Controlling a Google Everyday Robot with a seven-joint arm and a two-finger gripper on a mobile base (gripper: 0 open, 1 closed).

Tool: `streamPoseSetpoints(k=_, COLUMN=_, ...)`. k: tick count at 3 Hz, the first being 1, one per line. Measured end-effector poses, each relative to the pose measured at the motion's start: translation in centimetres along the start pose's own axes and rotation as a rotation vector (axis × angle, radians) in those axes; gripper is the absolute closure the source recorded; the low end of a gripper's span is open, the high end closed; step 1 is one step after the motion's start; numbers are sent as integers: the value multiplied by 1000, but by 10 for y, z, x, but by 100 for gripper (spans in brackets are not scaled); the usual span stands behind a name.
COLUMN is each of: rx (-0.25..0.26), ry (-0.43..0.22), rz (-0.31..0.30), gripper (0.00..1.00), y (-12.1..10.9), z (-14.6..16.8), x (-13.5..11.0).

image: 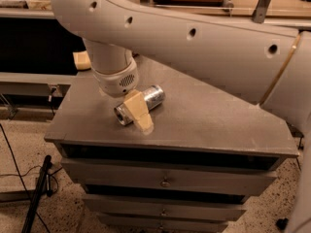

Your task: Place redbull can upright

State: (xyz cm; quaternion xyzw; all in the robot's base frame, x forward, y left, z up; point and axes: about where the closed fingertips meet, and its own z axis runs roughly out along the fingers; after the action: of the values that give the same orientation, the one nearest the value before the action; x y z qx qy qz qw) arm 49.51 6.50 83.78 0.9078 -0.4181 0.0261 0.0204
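Observation:
The redbull can (pixel 154 96) lies on its side on the grey cabinet top (pixel 218 115), left of centre, with one silver end towards the front left. My gripper (pixel 140 109) hangs from the big white arm (pixel 194 38) and is down right over the can's middle. Its tan part covers the middle of the can from the front. The far side of the can and the rest of the gripper are hidden.
The cabinet has drawers (pixel 165 181) below its front edge. A tan object (pixel 81 59) sits at the back left corner. A black stand (pixel 36 195) and cables are on the floor at the left. A shelf runs behind.

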Motion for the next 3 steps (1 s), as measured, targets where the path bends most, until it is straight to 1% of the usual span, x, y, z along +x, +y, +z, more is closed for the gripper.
streamPoseSetpoints(k=1, rx=23, ry=-27, rz=45, gripper=19, y=0, z=1, x=1)
streamPoseSetpoints(k=2, rx=41, ry=-41, rz=68, gripper=43, y=2, z=0, x=2)
streamPoseSetpoints(k=3, rx=46, ry=-45, rz=71, gripper=65, y=4, z=-1, x=2)
